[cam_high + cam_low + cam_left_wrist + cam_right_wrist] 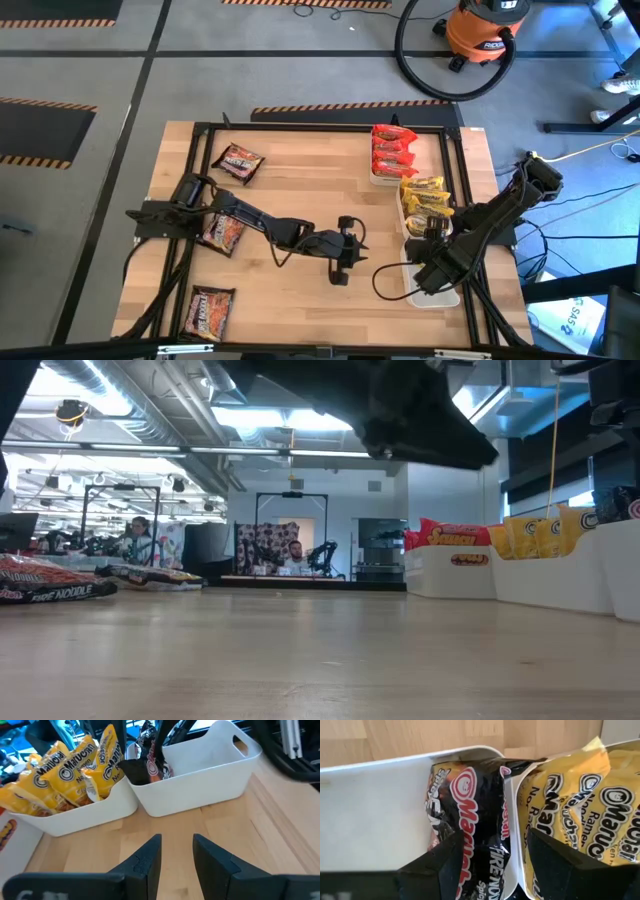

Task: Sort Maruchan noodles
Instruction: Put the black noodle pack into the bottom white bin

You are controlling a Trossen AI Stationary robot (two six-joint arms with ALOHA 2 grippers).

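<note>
Dark packets on desk: three dark Maruchan packets lie unsorted on the left of the desk [300, 170]: one [238, 163] at the far side, one [221, 232] partly under the left arm, one [209, 311] at the near edge.
Left tool: the left tool [343, 262] hangs over bare wood mid-desk, fingers [145, 862] parted and holding nothing, pointed toward the bins; it is drawing back from them.
Red bin: a white bin [381, 180] at the far right holds the red packets [392, 150].
Yellow bin: the next bin [408, 212] holds yellow packets [425, 195], so each kind seemingly gets its own bin.
Right tool: the right tool [492, 857] is down in the nearest bin [375, 810], fingers spread on either side of a dark packet [475, 820] standing against the wall by the yellow bin; whether they pinch it cannot be told.
In the way: the bin wall and the yellow packets crowd that packet closely.
Beyond: an orange vacuum [485, 30] stands on the floor.
</note>
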